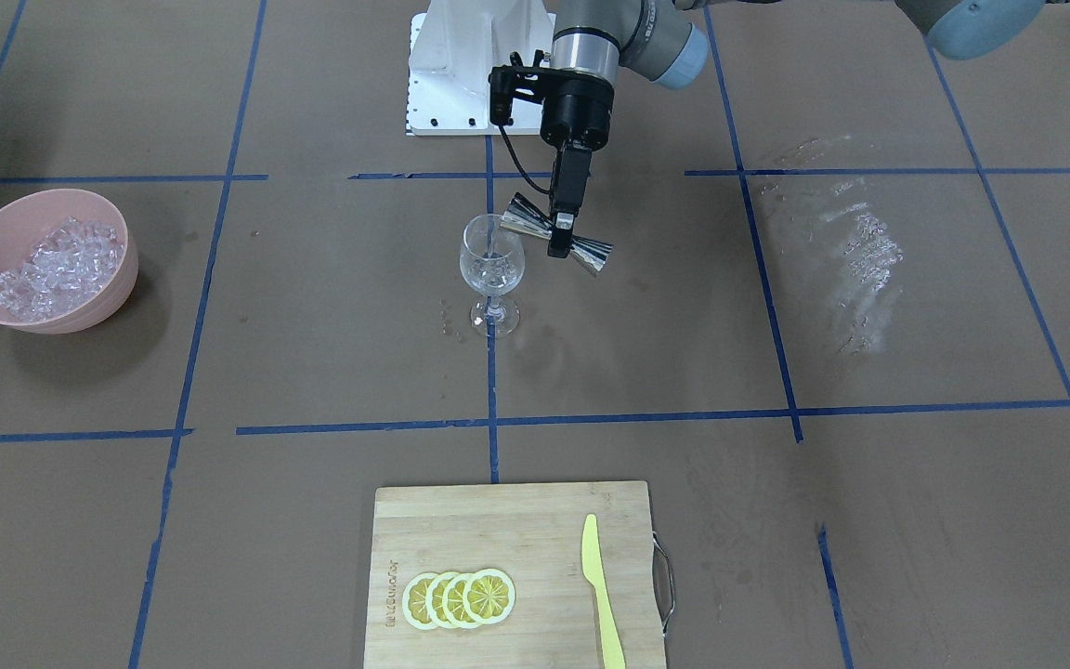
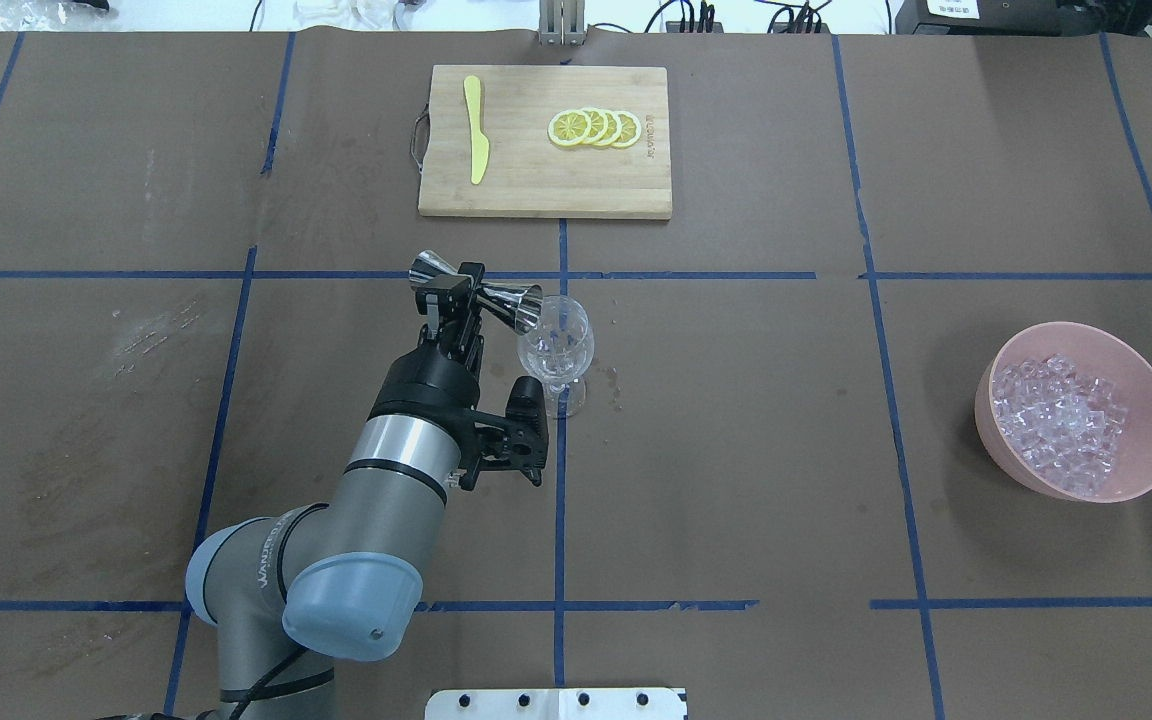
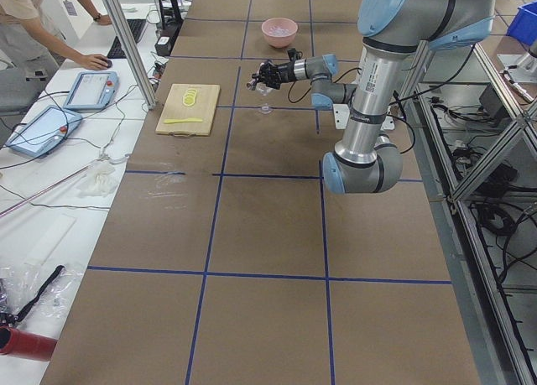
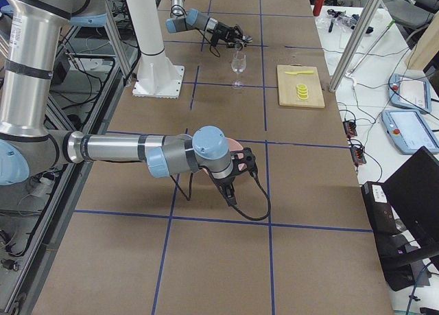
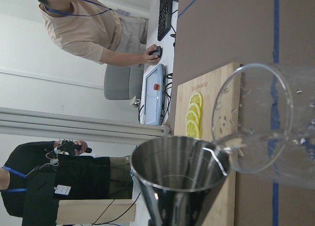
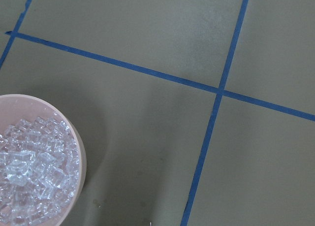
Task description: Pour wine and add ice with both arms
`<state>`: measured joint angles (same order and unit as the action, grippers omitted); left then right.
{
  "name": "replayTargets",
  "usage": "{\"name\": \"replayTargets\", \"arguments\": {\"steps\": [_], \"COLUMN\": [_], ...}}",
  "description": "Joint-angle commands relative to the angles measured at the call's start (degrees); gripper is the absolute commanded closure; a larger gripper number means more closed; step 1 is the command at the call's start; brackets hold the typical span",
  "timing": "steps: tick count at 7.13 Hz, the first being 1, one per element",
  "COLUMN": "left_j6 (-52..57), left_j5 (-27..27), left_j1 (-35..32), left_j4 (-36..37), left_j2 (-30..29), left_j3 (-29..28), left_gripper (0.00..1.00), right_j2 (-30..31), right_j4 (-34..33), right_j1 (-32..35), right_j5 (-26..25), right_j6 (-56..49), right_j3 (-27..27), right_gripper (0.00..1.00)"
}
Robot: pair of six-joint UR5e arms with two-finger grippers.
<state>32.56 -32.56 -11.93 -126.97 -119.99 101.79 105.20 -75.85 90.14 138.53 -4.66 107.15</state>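
While tipped sideways, pouring: thin clear thread of wine point(image 5: 224, 148) off the lip of a metal measuring cup point(image 1: 591, 251) into the glass point(image 1: 491, 262), just beside the left claw point(image 1: 561, 228). Clamped tight round the cup's narrow waist. Heap of ice point(image 2: 1061, 425) in a pink bowl point(image 2: 1151, 455), well apart from that claw, near the right claw point(image 4: 232, 188); cannot tell whether wide or narrow. Beyond the left claw, cutting board point(image 2: 536, 185) with lemon slices point(image 2: 596, 128) and yellow knife point(image 2: 477, 140).

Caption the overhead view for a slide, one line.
Left claw tips a steel jigger over the wine glass; pink bowl of ice sits apart.
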Motion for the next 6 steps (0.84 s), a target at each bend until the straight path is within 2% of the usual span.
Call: {"name": "replayTargets", "arguments": {"steps": [1,4,6], "left_j6": [9.7,17.7,17.2], "left_j5": [0.0,0.7,0.7], "left_j1": [0.1,0.1,0.1], "left_j4": [-0.1,-0.5,-2.5], "left_j2": [-1.0,-2.4,-3.1], "left_j3": [0.2,0.3,0.1], "left_gripper": [1.0,1.0,1.0], "right_j2": [0.0,0.0,0.1], "right_j4": [0.0,0.0,0.0], "right_j1": [0.0,0.0,0.0], "right_j5": [0.0,0.0,0.0], "right_j6": [0.0,0.0,0.0], "right_j3": [-0.2,-0.4,-0.4], "right_gripper": [0.0,0.0,0.0]}}
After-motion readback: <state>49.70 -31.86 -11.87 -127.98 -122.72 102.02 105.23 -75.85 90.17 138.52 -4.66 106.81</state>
